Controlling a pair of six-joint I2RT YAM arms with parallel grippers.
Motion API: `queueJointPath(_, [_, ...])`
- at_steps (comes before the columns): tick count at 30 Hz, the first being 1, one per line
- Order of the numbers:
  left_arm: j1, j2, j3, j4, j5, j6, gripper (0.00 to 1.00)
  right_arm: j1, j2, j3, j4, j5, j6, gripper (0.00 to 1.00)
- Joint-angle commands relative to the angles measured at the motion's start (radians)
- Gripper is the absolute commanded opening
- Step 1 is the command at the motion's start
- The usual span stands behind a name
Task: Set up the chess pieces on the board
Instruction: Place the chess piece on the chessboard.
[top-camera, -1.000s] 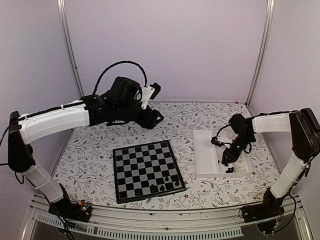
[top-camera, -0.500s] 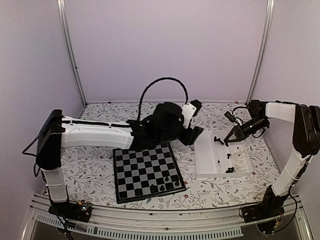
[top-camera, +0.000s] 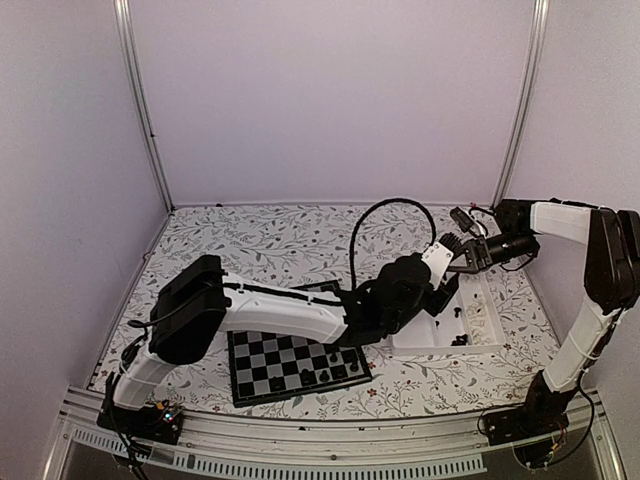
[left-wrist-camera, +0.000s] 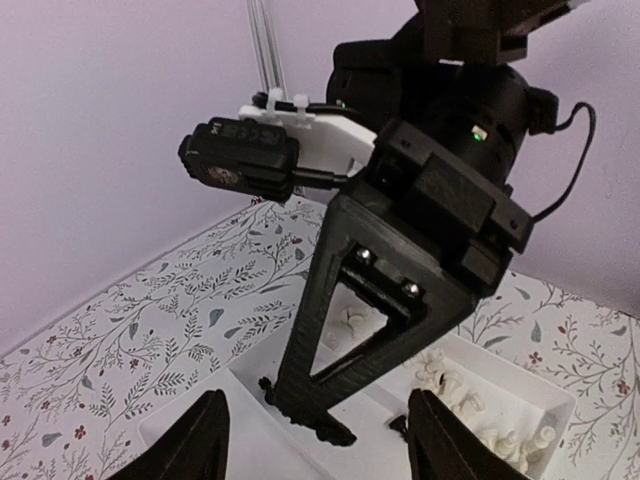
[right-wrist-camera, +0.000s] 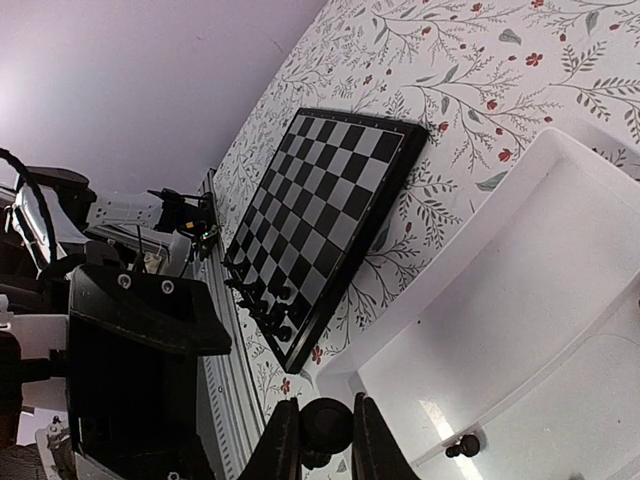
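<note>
Over the white tray, my right gripper is shut on a black chess piece. In the top view the right gripper hangs above the tray's far left part. My left gripper is open with nothing between its fingers; it faces the right gripper from close by. In the top view the left gripper sits at the tray's left edge. The board carries a few black pieces at its near right corner.
The left arm lies across the far half of the board. Cream pieces fill a tray compartment. Loose black pieces lie in the tray. The table has a floral cloth and purple walls around it.
The left arm swung right, from the far left over the board to the tray. The right gripper rose out of the tray and moved toward its far left part.
</note>
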Motion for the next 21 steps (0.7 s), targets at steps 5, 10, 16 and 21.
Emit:
queueJointPath(5, [0.008,0.054,0.113,-0.016,-0.064,-0.054,0.60,0.001,-0.045,0.001,-0.011,-0.092,-0.021,0.10])
queueJointPath(10, [0.008,0.069,0.121,-0.038,-0.062,-0.084,0.59,0.002,-0.054,-0.001,-0.012,-0.103,-0.025,0.10])
queueJointPath(16, [0.007,0.089,0.141,-0.075,-0.044,-0.115,0.57,0.003,-0.057,-0.001,-0.013,-0.106,-0.025,0.10])
queueJointPath(21, [0.010,0.104,0.161,-0.094,-0.052,-0.132,0.52,0.002,-0.060,-0.005,-0.011,-0.110,-0.028,0.10])
